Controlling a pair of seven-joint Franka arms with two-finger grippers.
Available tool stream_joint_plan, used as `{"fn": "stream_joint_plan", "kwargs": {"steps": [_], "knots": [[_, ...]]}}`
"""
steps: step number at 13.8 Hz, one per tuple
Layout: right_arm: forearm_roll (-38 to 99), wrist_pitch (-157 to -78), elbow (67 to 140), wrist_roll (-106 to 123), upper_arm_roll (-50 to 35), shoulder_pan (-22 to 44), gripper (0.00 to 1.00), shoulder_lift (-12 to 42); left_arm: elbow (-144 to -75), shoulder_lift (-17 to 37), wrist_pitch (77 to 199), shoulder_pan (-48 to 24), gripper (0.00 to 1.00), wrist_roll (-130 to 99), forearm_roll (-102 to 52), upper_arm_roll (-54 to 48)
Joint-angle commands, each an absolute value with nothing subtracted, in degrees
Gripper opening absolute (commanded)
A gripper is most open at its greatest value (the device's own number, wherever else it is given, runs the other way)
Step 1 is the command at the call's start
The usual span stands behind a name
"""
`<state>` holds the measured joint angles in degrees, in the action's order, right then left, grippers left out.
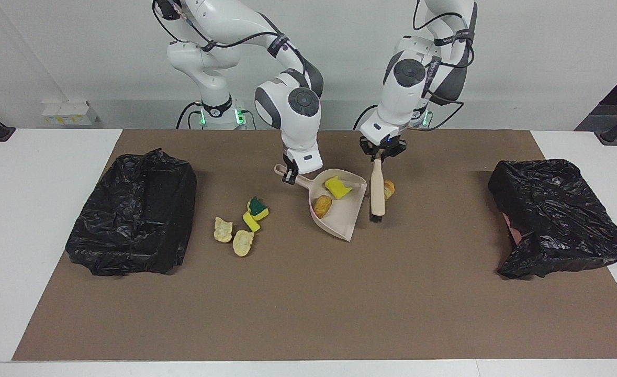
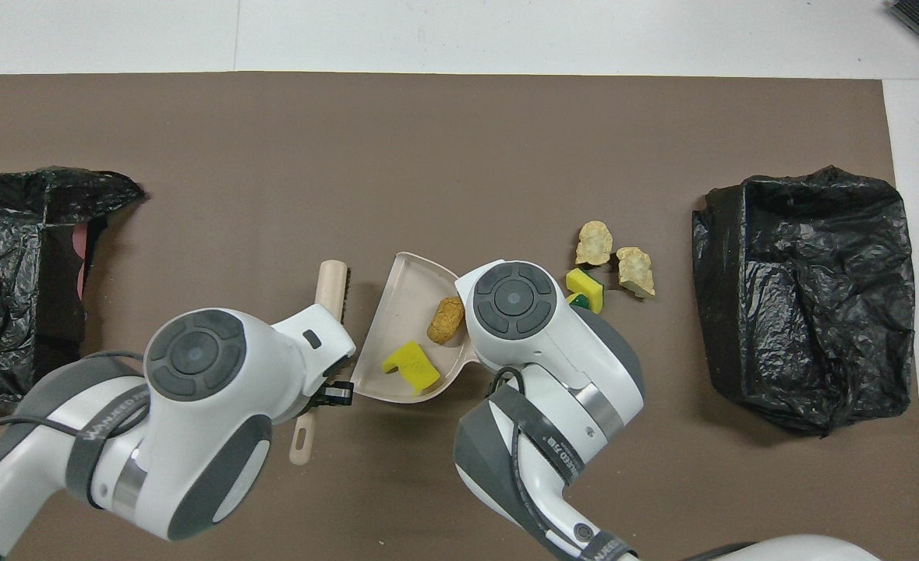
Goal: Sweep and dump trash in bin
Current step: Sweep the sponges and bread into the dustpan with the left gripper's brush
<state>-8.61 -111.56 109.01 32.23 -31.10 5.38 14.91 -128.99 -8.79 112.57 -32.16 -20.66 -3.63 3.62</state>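
The right gripper (image 1: 290,176) clamped the beige dustpan (image 1: 342,217) by its handle; a yellow sponge piece (image 1: 337,188) and a bread chunk (image 1: 322,205) lay inside. Beside it, the left gripper (image 1: 379,155) gripped the brush (image 1: 377,193).

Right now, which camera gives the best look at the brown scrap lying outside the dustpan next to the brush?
The facing view. There the brown scrap peeks out beside the brush, on the mat just off the dustpan toward the left arm's end. In the overhead view the left arm covers that spot, so only the brush head and dustpan show.
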Motion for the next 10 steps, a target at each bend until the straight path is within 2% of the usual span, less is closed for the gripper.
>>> {"fn": "stream_joint_plan", "kwargs": {"steps": [1,5,10], "knots": [[-11.1,-112.0,109.1,39.8,-31.6,4.5,0.0,15.0,-135.1,-13.6,111.6,-27.7,0.0,-23.1,-3.8,3.1],[-11.5,-113.2,109.7,39.6,-31.6,5.3,0.0,15.6,-143.1,-18.9,113.0,-22.2,0.0,-24.7,-3.8,3.1],[-11.5,-113.2,109.7,39.1,-31.6,5.3,0.0,15.6,-144.9,-16.4,119.9,-26.6,0.0,-28.6,-3.8,2.4]]}}
